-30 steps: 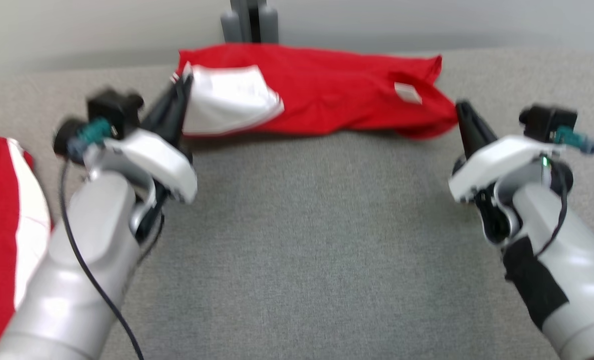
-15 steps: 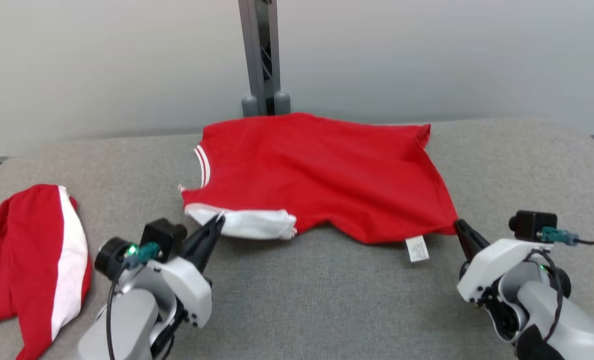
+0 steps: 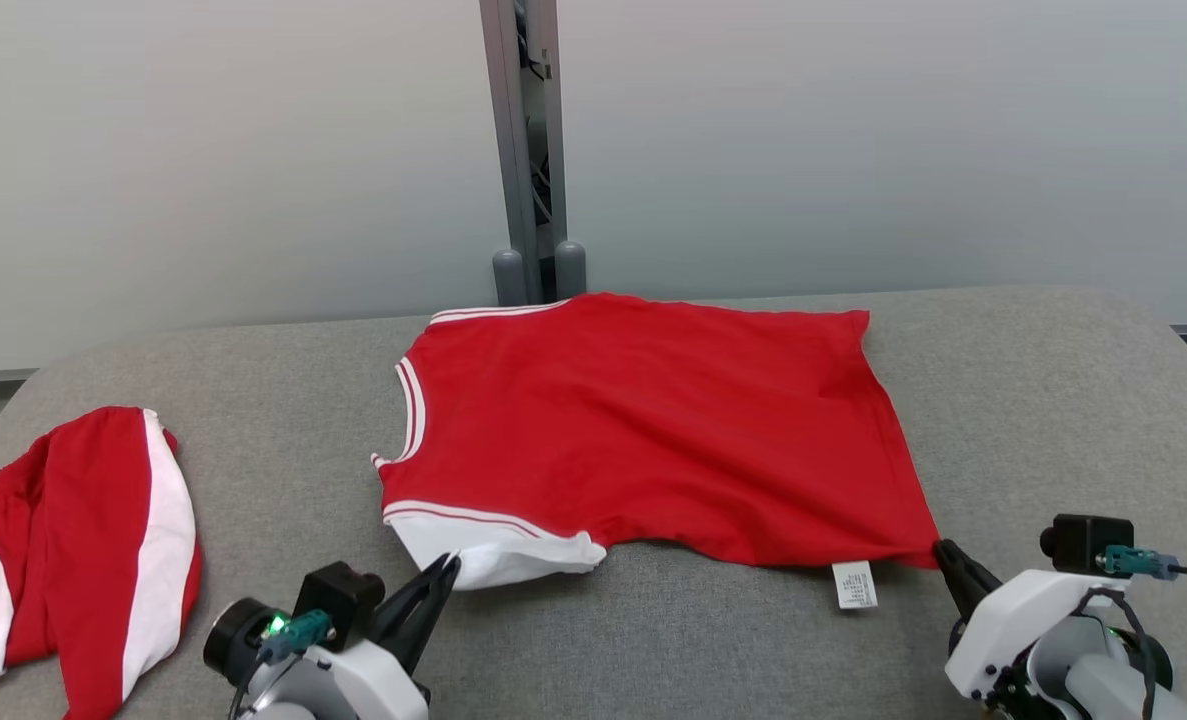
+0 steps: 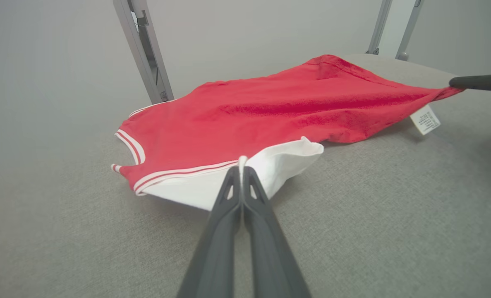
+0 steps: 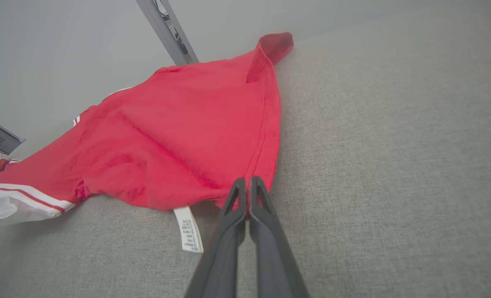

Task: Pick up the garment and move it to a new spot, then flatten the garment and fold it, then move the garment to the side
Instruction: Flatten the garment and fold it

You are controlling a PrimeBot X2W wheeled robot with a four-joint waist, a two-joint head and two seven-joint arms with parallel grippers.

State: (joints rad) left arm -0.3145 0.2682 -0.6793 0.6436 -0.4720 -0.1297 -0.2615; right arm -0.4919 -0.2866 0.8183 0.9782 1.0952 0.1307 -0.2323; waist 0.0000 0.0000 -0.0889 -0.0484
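Where the grey table (image 3: 653,660) curves away on the left, a red and white cloth (image 3: 73,540) lies in a bunch, well apart from the shirt. Next comes the left gripper (image 3: 448,565), low at the near edge. Its two dark fingers are pressed tight together, and they pinch the white corner (image 4: 278,161) of the red shirt (image 3: 653,430). A bit of white cloth pokes up between the tips (the left wrist view shows this best).

The shirt is in the middle of the table, spread out almost flat. Its white-striped neck hole faces left and its plain hem faces right. The far edge of the shirt lies just in front of a grey post (image 3: 523,150) that stands by the pale wall. Along the near edge, a small white tag (image 3: 856,585) hangs from the shirt, just beside the right corner.

Last comes the right gripper (image 3: 943,548), low on the right. Its fingers are squeezed together too, and they grip the near right corner of the shirt. That corner is pulled into a point and held a little off the table.
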